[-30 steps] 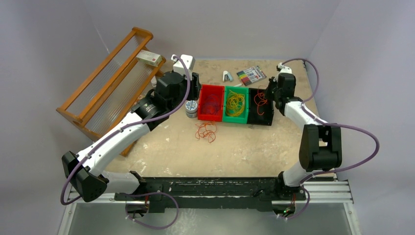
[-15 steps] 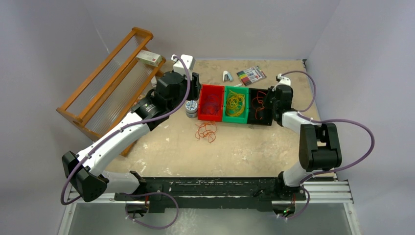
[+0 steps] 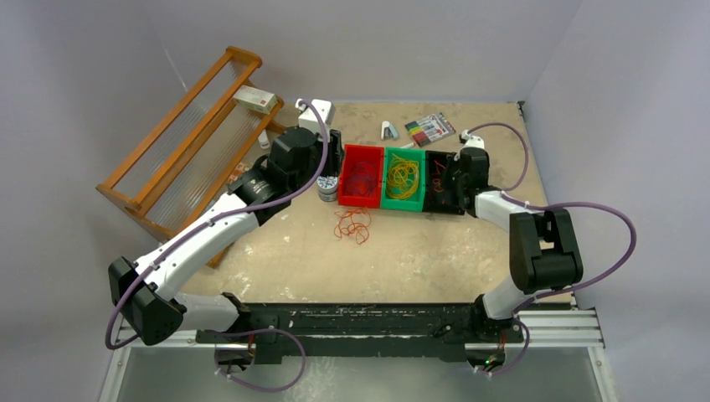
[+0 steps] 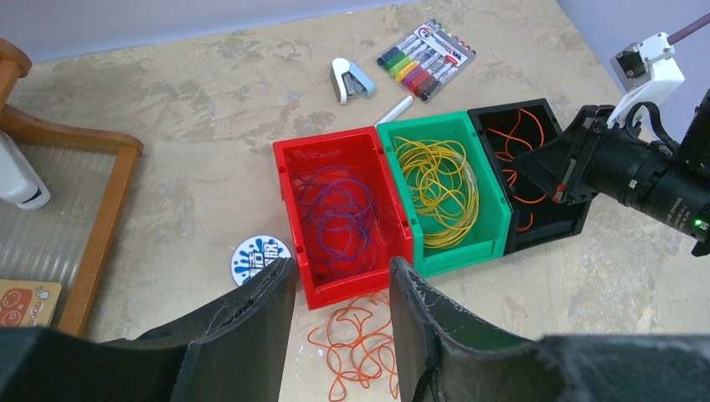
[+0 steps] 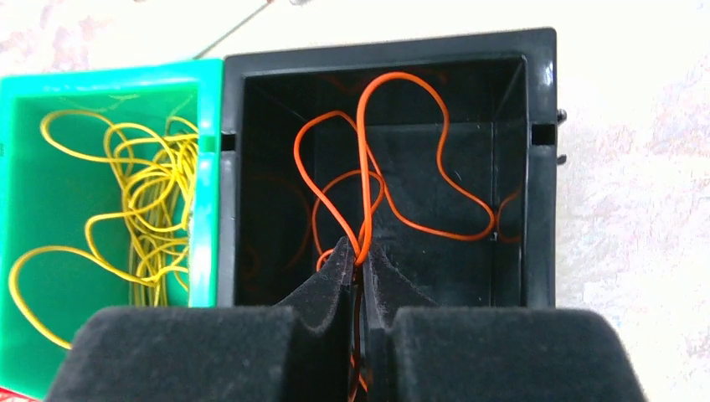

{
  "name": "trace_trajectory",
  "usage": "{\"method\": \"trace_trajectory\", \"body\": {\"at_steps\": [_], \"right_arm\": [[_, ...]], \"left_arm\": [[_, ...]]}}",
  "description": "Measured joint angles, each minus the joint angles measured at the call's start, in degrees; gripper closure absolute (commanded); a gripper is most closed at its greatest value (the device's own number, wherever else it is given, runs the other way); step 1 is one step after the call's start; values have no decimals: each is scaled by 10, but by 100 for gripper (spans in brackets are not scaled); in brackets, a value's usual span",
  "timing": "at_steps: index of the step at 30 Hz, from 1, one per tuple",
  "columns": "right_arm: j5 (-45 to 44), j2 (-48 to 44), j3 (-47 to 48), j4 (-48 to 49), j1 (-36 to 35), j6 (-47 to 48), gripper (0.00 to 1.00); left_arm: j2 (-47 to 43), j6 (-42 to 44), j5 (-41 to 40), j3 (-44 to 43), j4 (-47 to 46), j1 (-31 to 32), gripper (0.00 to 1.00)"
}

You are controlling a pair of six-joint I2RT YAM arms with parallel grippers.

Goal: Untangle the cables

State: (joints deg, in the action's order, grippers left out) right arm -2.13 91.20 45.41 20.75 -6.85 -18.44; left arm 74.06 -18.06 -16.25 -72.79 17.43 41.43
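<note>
Far left, a wooden rack (image 3: 188, 151) sits at the table (image 3: 419, 260) edge, with the left arm running just beside it, so that side is tight. The left gripper (image 4: 342, 272) hangs with its fingers spread and nothing between them, high up by the left side of the red bin (image 4: 356, 287). A round printed disc (image 4: 260, 258) lies just beside its left finger. Below the gap we note the loose orange cables (image 4: 356, 356), a tangle on the tabletop just in front of the red bin; the fingers cut off its sides. Purple cables (image 4: 335, 213) lie in the red bin and yellow cables (image 4: 439, 180) in the green bin (image 4: 465, 251). The three bins stand wall to wall. Rightmost is the black bin (image 5: 377, 46): the right gripper (image 5: 358, 251) reaches in over its right side, pads clenched on one orange cable (image 5: 362, 167) that loops inside the bin. The cable's lower run vanishes between the pads. Open tabletop spreads from the bins toward the arm bases. Behind the bins lie a stapler (image 4: 350, 78) and a marker pack (image 4: 425, 60). From above, the right fingers blur into the black bin.
</note>
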Motion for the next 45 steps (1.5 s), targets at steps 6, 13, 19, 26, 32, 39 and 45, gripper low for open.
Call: {"method": "trace_trajectory", "body": {"at_steps": [6, 13, 19, 26, 32, 39, 45], "right_arm": [[-4, 14, 5, -33, 0, 1, 86], [-19, -1, 6, -58, 0, 0, 63], [-25, -67, 14, -80, 0, 1, 53], [-35, -115, 22, -91, 0, 7, 52], [19, -168, 21, -69, 0, 46, 53], [138, -197, 19, -23, -4, 77, 54], [158, -196, 10, -11, -17, 81, 55]], "left_arm": [[0, -5, 0, 5, -2, 0, 55], [0, -18, -11, 18, -1, 0, 52], [1, -30, -24, 35, 0, 0, 48], [4, -40, -28, 45, 2, 0, 48], [4, -56, -6, 84, -1, 0, 50], [32, -97, 48, 155, -23, 0, 58], [66, -129, 65, 211, -45, 2, 58]]}}
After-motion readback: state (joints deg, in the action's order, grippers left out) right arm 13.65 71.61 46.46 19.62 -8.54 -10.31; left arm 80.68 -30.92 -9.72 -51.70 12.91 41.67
